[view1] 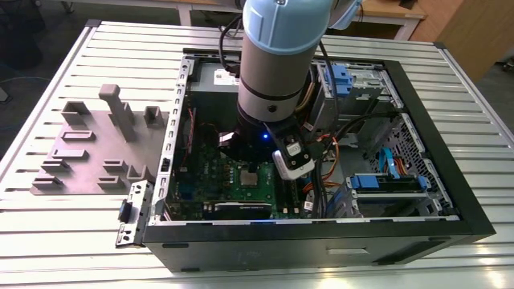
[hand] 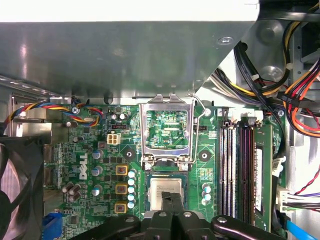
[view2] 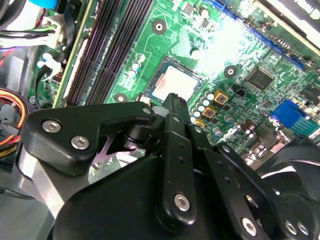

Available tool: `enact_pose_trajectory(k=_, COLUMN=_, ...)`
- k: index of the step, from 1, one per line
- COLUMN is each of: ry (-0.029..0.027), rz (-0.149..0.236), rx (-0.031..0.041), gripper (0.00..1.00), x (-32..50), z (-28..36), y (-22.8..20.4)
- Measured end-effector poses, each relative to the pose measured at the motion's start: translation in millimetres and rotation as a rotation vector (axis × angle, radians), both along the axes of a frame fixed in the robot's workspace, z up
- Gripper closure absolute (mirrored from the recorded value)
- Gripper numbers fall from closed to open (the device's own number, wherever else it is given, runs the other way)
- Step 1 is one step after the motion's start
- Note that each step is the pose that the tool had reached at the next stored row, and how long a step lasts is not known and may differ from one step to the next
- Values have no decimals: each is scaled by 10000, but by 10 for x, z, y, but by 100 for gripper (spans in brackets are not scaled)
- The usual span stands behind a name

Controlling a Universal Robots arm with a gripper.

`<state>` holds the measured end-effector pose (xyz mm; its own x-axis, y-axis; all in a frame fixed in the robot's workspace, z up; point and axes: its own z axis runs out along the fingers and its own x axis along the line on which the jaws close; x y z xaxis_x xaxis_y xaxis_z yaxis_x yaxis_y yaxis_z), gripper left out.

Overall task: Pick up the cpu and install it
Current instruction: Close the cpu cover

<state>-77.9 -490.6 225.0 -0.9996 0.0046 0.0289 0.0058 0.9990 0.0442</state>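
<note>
Silver cpu (hand: 159, 190) lies in the socket (hand: 170, 176) under the pincer (hand: 172, 196), pressed together; white lettering (hand: 84, 167) on motherboard (hand: 100, 150).

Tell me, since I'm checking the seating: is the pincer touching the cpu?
Cannot tell. In both wrist views the pincer overlaps the edge of the cpu, but neither shows contact or a gap.

The cpu (view2: 177, 81) lies socketed just beyond the claw (view2: 175, 100).

A white printed logo (hand: 83, 172) stands on the green motherboard (hand: 65, 155).
</note>
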Motion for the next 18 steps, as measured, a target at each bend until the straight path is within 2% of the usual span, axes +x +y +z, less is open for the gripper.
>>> enact_pose_trajectory(k=6, ry=0, rz=1, rx=0, gripper=89, x=57, z=0, y=0)
enact_pose_trajectory(k=10, ry=0, rz=28, rx=0, gripper=89, x=57, z=0, y=0)
enact_pose_trajectory(k=12, ry=-27, rz=30, rx=-4, gripper=89, x=58, z=7, y=0)
enact_pose_trajectory(k=15, ry=-63, rz=29, rx=-1, gripper=89, x=57, z=61, y=0)
enact_pose_trajectory(k=18, ry=-67, rz=29, rx=-1, gripper=89, x=57, z=139, y=0)
